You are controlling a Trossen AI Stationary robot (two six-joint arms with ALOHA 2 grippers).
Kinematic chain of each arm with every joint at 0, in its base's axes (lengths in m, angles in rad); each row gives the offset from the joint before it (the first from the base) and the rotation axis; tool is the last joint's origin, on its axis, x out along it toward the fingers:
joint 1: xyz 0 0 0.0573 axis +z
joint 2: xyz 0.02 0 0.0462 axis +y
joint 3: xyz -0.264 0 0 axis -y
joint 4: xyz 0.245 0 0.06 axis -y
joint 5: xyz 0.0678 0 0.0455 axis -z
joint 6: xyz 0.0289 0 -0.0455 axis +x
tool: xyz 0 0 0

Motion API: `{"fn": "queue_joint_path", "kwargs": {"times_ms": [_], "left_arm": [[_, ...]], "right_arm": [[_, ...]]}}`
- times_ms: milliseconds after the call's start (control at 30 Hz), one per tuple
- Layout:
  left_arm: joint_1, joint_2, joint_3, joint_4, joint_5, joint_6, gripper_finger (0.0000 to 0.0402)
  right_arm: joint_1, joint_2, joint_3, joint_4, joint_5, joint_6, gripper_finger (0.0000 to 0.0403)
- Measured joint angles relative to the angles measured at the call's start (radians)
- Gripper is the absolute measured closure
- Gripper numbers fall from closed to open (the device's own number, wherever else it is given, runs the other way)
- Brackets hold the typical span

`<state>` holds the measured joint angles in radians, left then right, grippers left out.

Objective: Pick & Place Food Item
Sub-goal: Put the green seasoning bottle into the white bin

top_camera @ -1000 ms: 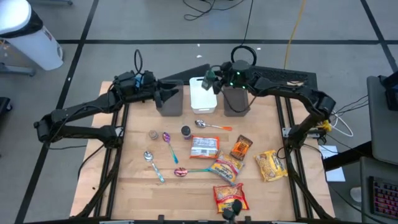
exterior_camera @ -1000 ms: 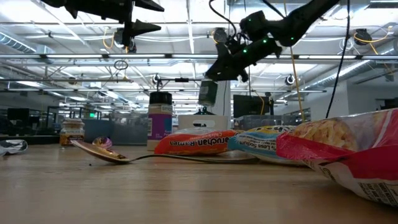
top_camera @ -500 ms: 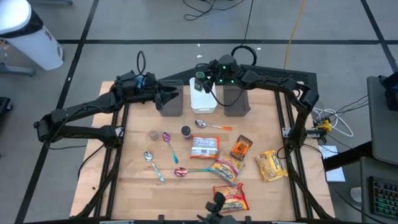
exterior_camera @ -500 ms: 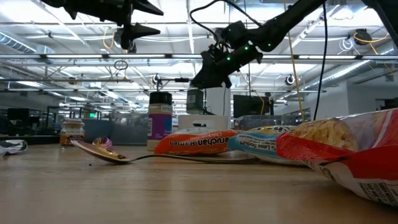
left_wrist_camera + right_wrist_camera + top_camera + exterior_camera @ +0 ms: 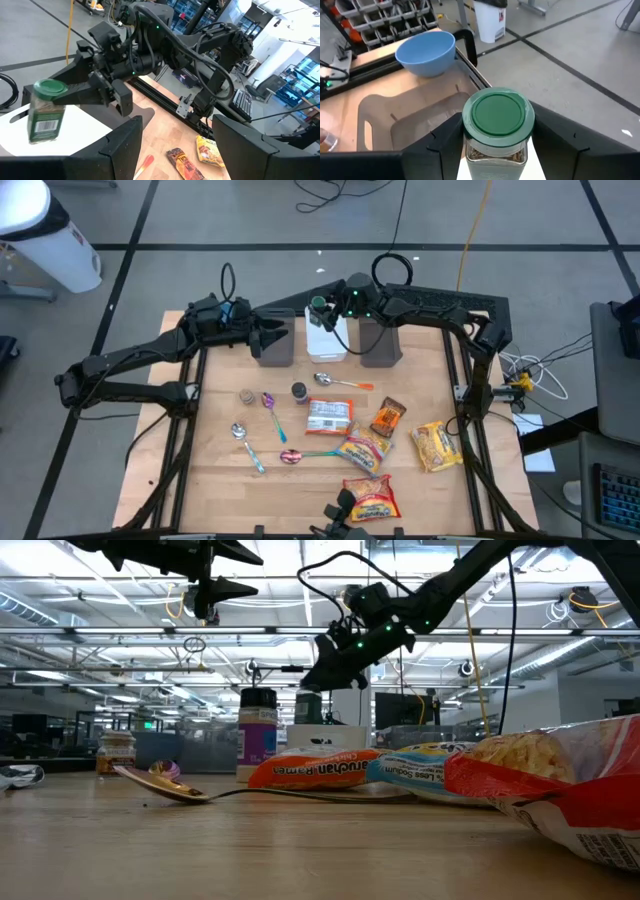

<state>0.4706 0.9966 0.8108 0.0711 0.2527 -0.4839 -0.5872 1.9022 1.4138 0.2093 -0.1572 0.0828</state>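
A glass jar with a green lid (image 5: 498,115) hangs above the white container (image 5: 326,342) at the table's far edge, and my right gripper (image 5: 322,310) is shut on it. The low view shows the jar (image 5: 310,705) high over the table. In the left wrist view the jar (image 5: 46,112) stands upright over the white container (image 5: 75,122). My left gripper (image 5: 177,145) is open with nothing between its fingers. It hovers over the left grey bin (image 5: 273,345). My right gripper pinches the jar's glass body (image 5: 470,148) just under the lid, one finger on each side. The fingers reach in roughly level from the table's right. The jar stays upright, lid up, clear above the white container.
A second grey bin (image 5: 380,345) stands right of the white container. Ramen and snack packs (image 5: 328,416) (image 5: 436,445) (image 5: 370,498), spoons (image 5: 272,412) and two small jars (image 5: 299,391) lie mid-table. A blue bowl (image 5: 426,52) shows beyond the jar.
My right gripper has carried the jar toward the table's left along the far edge and slightly down, from beside the right grey bin to above the white container. The jar has stayed upright in the hold.
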Motion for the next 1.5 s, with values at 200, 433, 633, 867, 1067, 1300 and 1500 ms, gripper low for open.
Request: {"fn": "queue_joint_path", "kwargs": {"times_ms": [200,433,633,867,1067,1300,1500], "left_arm": [[0.000,0.000,0.000,-0.001,0.000,-0.003,0.0156],[0.000,0.000,0.000,-0.001,-0.012,0.005,0.0156],[0.000,0.000,0.000,-0.001,-0.019,0.009,0.0156],[0.000,0.000,0.000,-0.002,-0.019,0.011,0.0156],[0.000,0.000,0.000,-0.002,-0.019,0.012,0.0156],[0.000,0.000,0.000,-0.002,-0.019,0.011,0.0156],[0.000,0.000,0.000,-0.002,-0.019,0.010,0.0156]], "right_arm": [[0.022,0.009,0.000,-0.005,0.034,-0.033,0.0209],[0.018,0.008,0.000,-0.052,0.038,-0.069,0.0209],[0.020,0.008,-0.026,-0.056,0.052,-0.082,0.0209],[0.044,0.008,-0.062,-0.052,0.026,-0.066,0.0209],[0.097,0.008,-0.083,-0.026,-0.006,-0.071,0.0209],[0.127,0.008,-0.131,0.001,-0.002,-0.069,0.0209],[0.127,0.007,-0.172,0.029,-0.002,-0.040,0.0209]]}}
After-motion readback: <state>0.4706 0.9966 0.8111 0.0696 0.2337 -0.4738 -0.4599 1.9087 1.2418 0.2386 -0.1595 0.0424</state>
